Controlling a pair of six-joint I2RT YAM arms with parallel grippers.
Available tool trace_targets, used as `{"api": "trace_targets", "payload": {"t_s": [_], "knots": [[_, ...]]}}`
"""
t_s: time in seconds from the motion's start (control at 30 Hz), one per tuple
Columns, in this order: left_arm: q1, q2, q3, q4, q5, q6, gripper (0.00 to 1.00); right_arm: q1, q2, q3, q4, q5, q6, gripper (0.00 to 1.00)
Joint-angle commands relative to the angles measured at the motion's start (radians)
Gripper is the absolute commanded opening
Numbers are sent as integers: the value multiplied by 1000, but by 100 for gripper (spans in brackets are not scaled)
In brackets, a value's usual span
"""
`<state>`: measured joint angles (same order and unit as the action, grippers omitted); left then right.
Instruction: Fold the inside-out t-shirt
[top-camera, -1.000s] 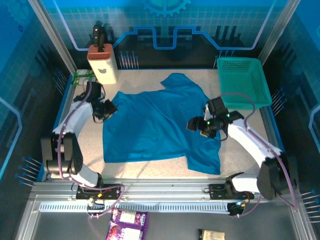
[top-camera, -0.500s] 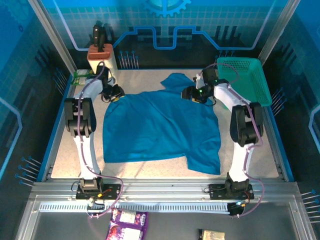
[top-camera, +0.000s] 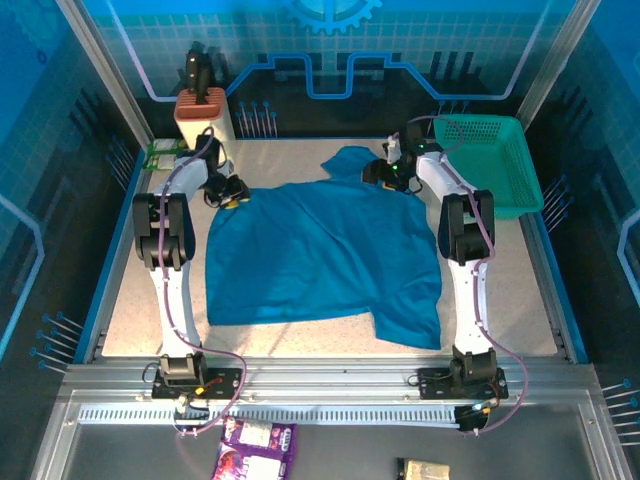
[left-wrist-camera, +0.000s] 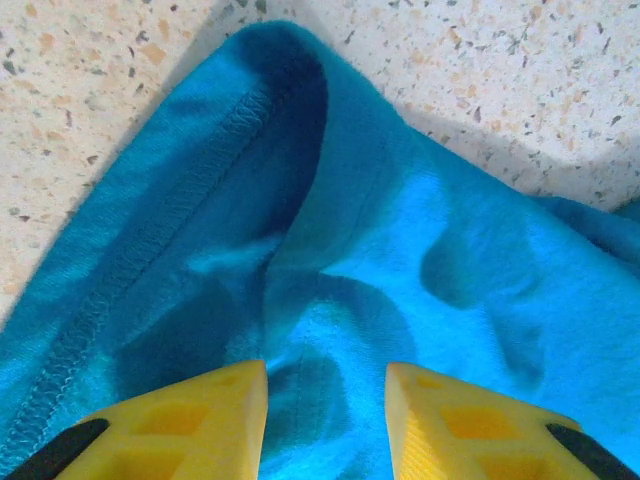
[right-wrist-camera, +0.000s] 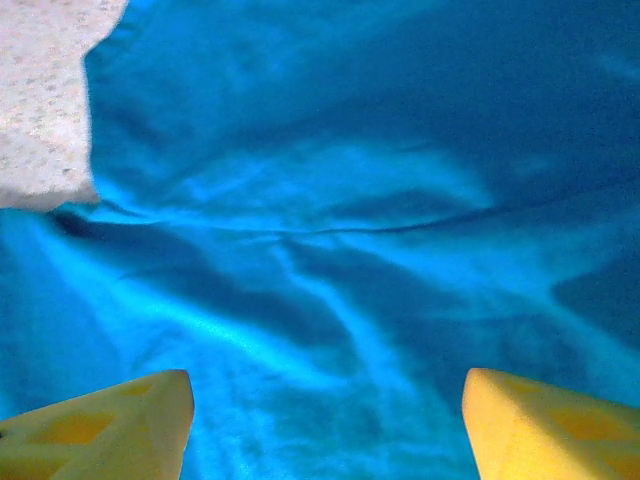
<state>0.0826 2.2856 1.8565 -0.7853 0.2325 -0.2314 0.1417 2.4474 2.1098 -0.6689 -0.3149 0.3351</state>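
Two arms: one left and one right, both stretched toward the far side of the table (top-camera: 150, 300), each ending in a hand with yellow fingers.
One shirt: the inside-out t-shirt (top-camera: 320, 250), plain blue, lies spread nearly flat in the middle of the table. One flap points to the far edge and another hangs toward the near right corner.
Left hand: the left hand (top-camera: 232, 192) sits at the shirt's far-left corner. Its two fingers (left-wrist-camera: 190, 415) stand a little apart with cloth lying under the gap, and I see nothing pinched.
Right hand: the right hand (top-camera: 385, 172) is over the far-right part of the shirt, near the basket. Its fingers (right-wrist-camera: 110, 425) are spread wide above the cloth, gripping nothing.
One basket: a teal-green mesh basket (top-camera: 490, 165) stands at the far right corner.
One block: a beige block (top-camera: 205, 125) with a dark handle sticking up stands at the far left corner.
Three packets: a green packet (top-camera: 165, 152) lies beside the block. A purple packet (top-camera: 255, 445) and a dark packet (top-camera: 425, 468) lie down in front of the arm bases.
Writing: the purple packet carries print, too small for me to read.
Top view: gives the shirt's whole outline, both arms and the corner things.
Left wrist view: gives a stitched hem (left-wrist-camera: 130, 250) along the shirt's edge, a soft fold beside it and the speckled tabletop.
Right wrist view: gives shallow creases across the cloth and a bare patch of table at the upper left.
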Motion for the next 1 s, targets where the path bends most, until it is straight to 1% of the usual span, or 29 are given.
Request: {"api": "trace_targets", "payload": {"t_s": [0.0, 0.17, 0.27, 0.3, 0.43, 0.6, 0.7, 0.8, 0.97], "knots": [[6, 46, 27, -31, -22, 23, 37, -23, 56, 59, -67, 23, -10, 73], [5, 65, 76, -37, -27, 10, 32, -30, 100, 102, -104, 61, 10, 72], [6, 89, 117, -46, -21, -5, 22, -36, 104, 95, -95, 52, 24, 72], [5, 94, 126, -47, -24, -9, 16, -36, 104, 92, -94, 52, 25, 72], [5, 46, 101, 8, -46, -31, 0, -40, 104, 92, -97, 63, 28, 72], [9, -49, 81, 29, -123, -38, 0, -58, 95, 95, -118, 124, 53, 71], [25, -78, 102, -6, -167, -35, 0, -76, 84, 87, -120, 162, 74, 71], [46, -68, 132, -58, -212, -37, 0, -92, 80, 88, -120, 196, 88, 71], [78, 13, 192, -136, -273, -41, 0, -115, 86, 100, -114, 205, 99, 71]]}}
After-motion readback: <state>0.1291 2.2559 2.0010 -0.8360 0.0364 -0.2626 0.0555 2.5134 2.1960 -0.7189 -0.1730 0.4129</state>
